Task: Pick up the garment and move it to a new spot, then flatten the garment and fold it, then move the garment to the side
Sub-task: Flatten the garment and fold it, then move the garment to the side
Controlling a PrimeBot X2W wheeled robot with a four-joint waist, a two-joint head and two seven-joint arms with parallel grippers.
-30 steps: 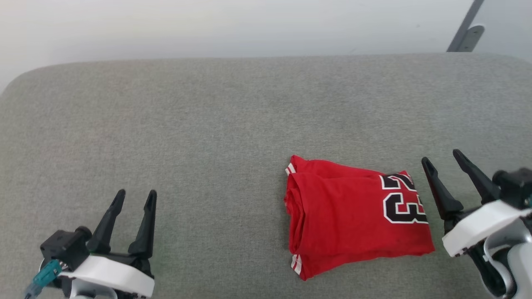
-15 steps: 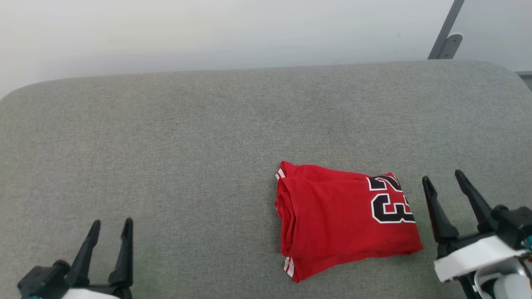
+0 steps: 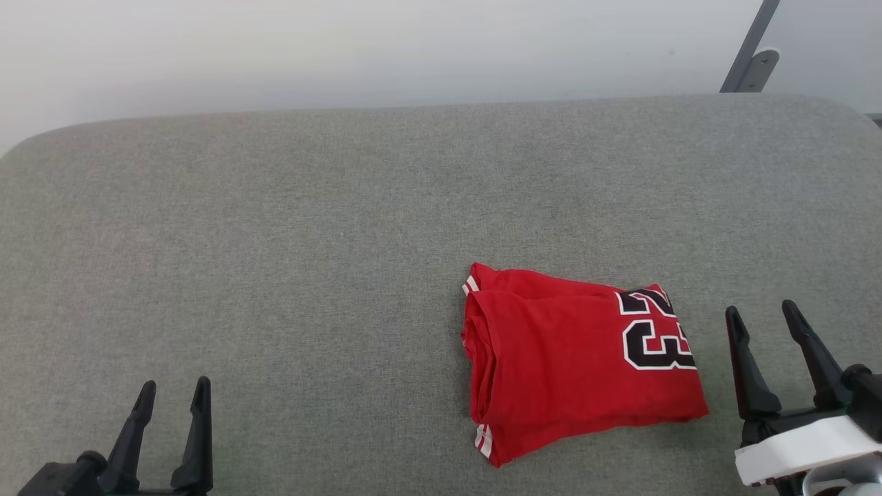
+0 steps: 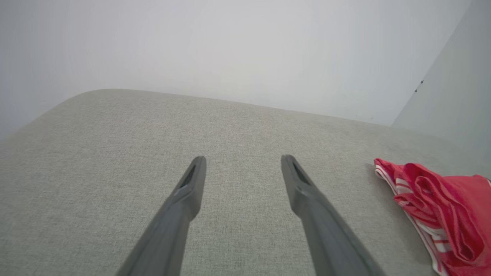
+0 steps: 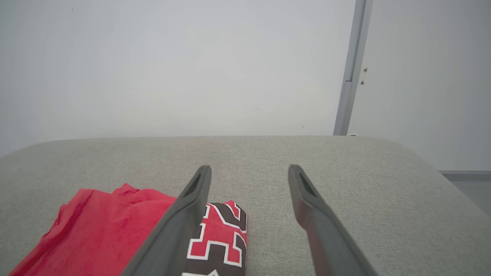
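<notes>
The garment (image 3: 572, 358) is a red shirt folded into a compact rectangle, with black white-edged numerals at its right end and striped trim along its left edge. It lies on the grey cushion (image 3: 310, 227), right of centre. My right gripper (image 3: 763, 318) stands open just right of the garment, clear of the cloth. Far off at the lower left, my left gripper (image 3: 173, 388) is open and empty. In the left wrist view the garment (image 4: 445, 211) shows at the right edge, beyond the open left gripper (image 4: 243, 161). The right wrist view has the garment (image 5: 115, 230) at lower left beside the open right gripper (image 5: 249, 170).
The grey cushion has rounded far corners and ends at a pale wall (image 3: 379, 48). A grey metal bar (image 3: 751, 55) rises behind the cushion's far right corner. Bare fabric stretches across the left half and the far side.
Both grippers have drawn back toward the bottom of the head view, the left nearly out of it. The camera has shifted a little. The garment lies as before.
</notes>
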